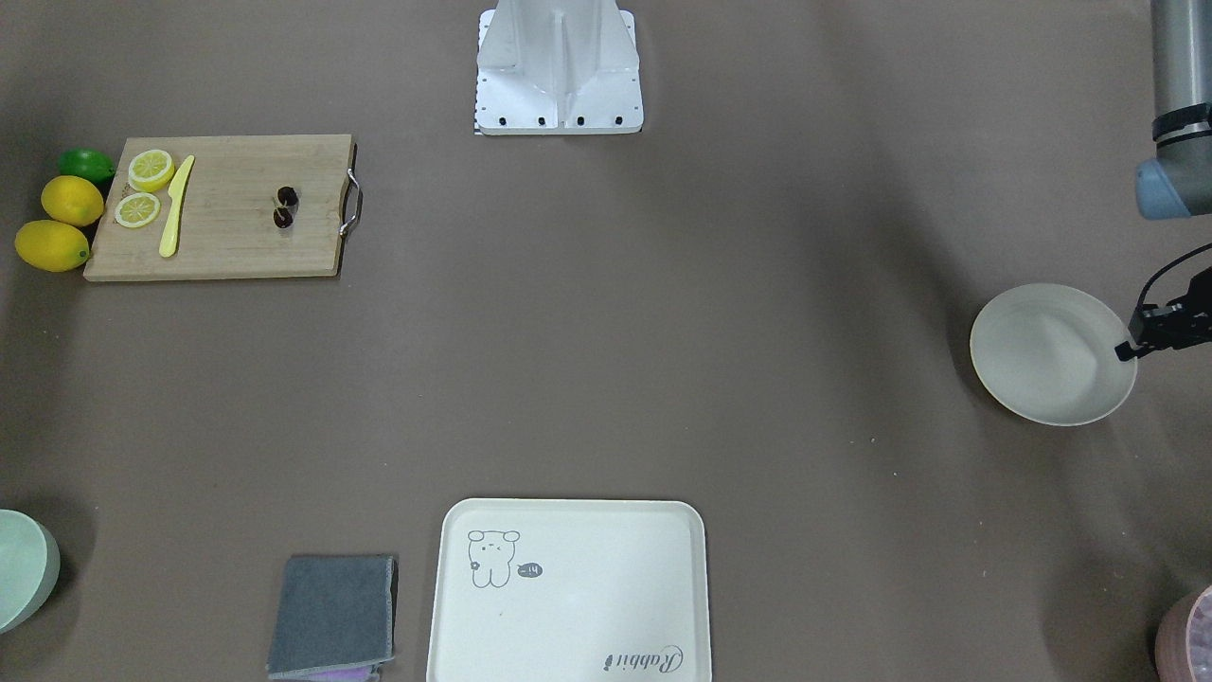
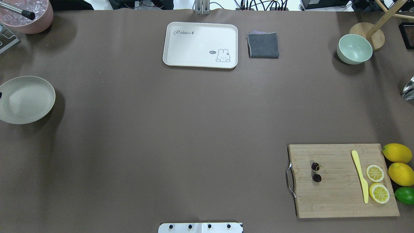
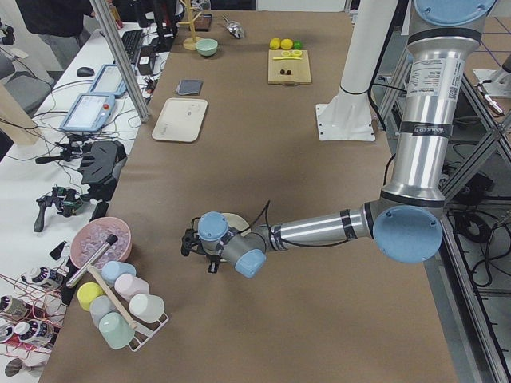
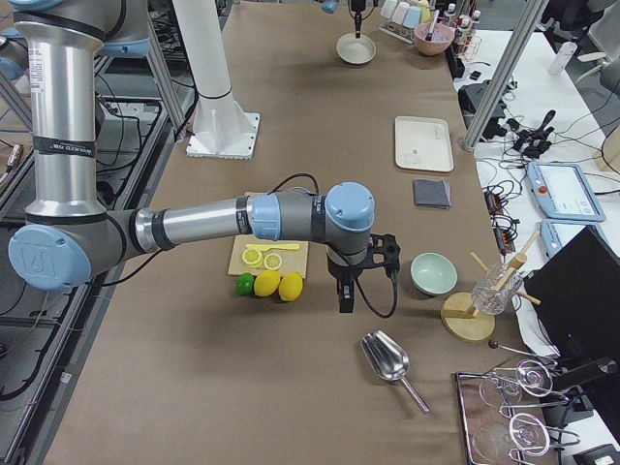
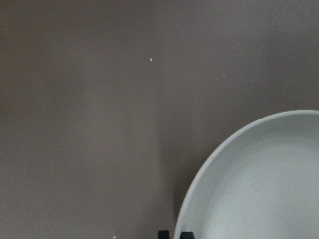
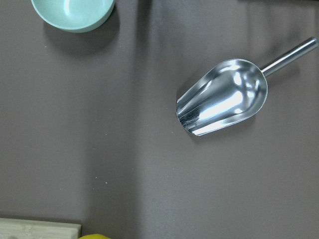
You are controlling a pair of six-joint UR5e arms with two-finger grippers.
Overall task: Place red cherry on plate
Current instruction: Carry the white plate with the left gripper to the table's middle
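The red cherry (image 1: 285, 206) (image 2: 316, 172), a pair of tiny dark fruits on one stem, lies on the wooden cutting board (image 1: 227, 237), near its handle end. The plate (image 1: 1042, 360) (image 2: 26, 99) (image 5: 259, 189) is round, cream and holds nothing, and it sits at the robot's far left. My left gripper (image 1: 1125, 352) (image 5: 174, 234) hangs shut right at the plate's outer rim, with the rim between its fingers. My right gripper (image 4: 346, 302) points down beyond the lemons, far from the cherry, and I cannot tell whether it is open or shut.
On the board (image 2: 343, 181) are two lemon slices (image 2: 376, 183) and a yellow knife (image 2: 360, 179); two lemons (image 2: 399, 161) and a lime (image 2: 406, 195) lie beside it. The rabbit tray (image 2: 200, 45), grey cloth (image 2: 263, 45), green bowl (image 2: 354, 49), metal scoop (image 6: 224, 97) and pink bowl (image 2: 27, 16) ring the table.
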